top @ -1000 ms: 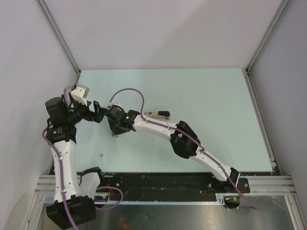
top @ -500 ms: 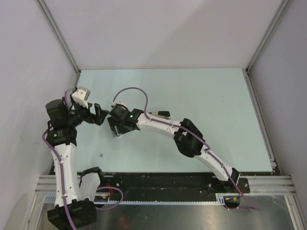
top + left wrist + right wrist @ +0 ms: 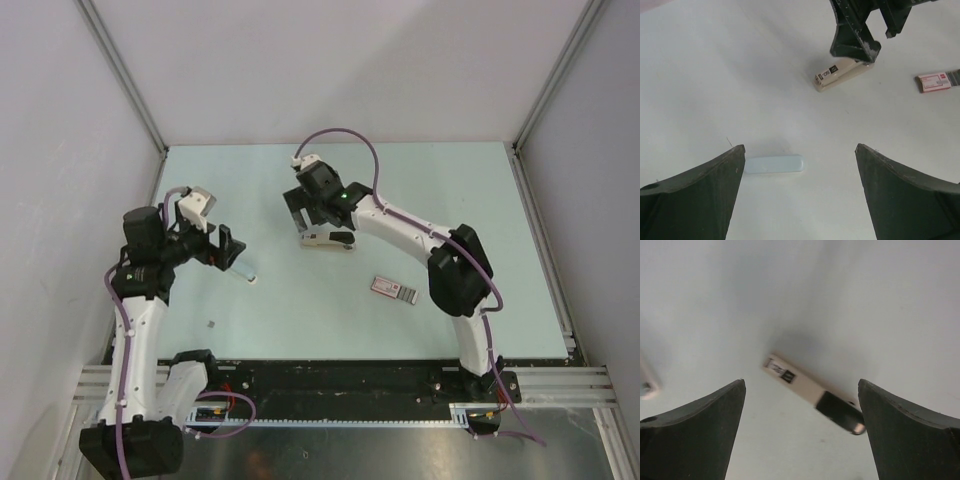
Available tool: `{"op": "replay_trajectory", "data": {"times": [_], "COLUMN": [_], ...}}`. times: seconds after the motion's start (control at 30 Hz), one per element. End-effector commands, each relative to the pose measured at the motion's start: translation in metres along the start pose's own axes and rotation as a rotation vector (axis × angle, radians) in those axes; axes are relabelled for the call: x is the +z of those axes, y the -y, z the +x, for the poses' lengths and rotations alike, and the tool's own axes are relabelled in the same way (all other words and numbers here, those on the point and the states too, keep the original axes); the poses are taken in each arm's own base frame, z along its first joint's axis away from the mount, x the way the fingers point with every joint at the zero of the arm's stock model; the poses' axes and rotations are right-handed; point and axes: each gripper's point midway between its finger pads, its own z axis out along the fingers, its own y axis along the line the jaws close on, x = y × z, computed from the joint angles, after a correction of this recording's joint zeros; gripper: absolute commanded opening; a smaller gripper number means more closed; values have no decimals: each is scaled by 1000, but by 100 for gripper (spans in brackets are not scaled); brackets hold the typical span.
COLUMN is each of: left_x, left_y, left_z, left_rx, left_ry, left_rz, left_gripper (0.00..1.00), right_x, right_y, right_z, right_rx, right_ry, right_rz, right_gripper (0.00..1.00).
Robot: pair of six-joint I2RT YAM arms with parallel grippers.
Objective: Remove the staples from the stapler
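The stapler (image 3: 328, 238) lies flat on the table, beige with a black end; it shows in the left wrist view (image 3: 842, 74) and the right wrist view (image 3: 812, 392). My right gripper (image 3: 305, 220) hovers open just above and behind it, its fingers (image 3: 700, 425) apart with the stapler below and between them, not touching. My left gripper (image 3: 232, 256) is open and empty at the left (image 3: 798, 150), over a pale blue oblong piece (image 3: 774, 164) lying on the table (image 3: 247, 277). I see no loose staples clearly.
A flat pinkish-red and white box (image 3: 393, 289) with a grey end lies right of centre, also in the left wrist view (image 3: 935, 81). A tiny dark speck (image 3: 213, 324) sits near the front left. Grey walls enclose the table on three sides.
My right gripper has swung away from the left gripper, back and to the right, to above the stapler. The left gripper shifted slightly right. The box is now uncovered.
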Motion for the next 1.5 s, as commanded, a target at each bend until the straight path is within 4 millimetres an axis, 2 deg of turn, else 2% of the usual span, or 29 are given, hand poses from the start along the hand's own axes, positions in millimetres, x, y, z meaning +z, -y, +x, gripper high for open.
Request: {"op": "replay_trajectory", "data": {"times": [0.0, 0.1, 0.2, 0.57, 0.67, 0.83, 1.03, 1.2, 1.23, 1.37, 1.47], "left_x": [6, 7, 6, 4, 4, 4, 4, 3, 3, 2, 2], "left_y": [-5, -6, -5, -4, -5, -8, -10, -10, -11, -12, -11], "left_z": [11, 13, 13, 12, 12, 12, 14, 16, 17, 21, 24], "left_rx": [10, 23, 31, 44, 32, 31, 37, 51, 57, 72, 77], "left_ry": [-38, -43, -39, -28, -29, -37, -43, -45, -46, -52, -56], "left_rz": [-21, -30, -25, -28, -36, -50, -61, -69, -72, -78, -79], "left_gripper": [96, 96, 96, 96, 95, 93, 88, 86, 85, 85, 86], "right_x": [6, 10, 12, 21, 26, 33, 33, 31, 30, 24, 20], "right_y": [38, 50, 57, 61, 62, 54, 36, 26, 21, 2, -6], "right_z": [25, 47, 60, 85, 95, 101, 100, 109, 112, 121, 123], "right_rx": [-165, -240, -284, -280, -272, -227, -170, -100, -96, -80, -43], "right_ry": [-71, -144, -173, -231, -245, -252, -228, -211, -212, -216, -217], "right_rz": [71, 85, 94, 5, -10, -53, -59, -14, -7, 22, 37], "right_gripper": [99, 99, 99, 99, 95, 78, 46, 23, 22, 29, 41]}}
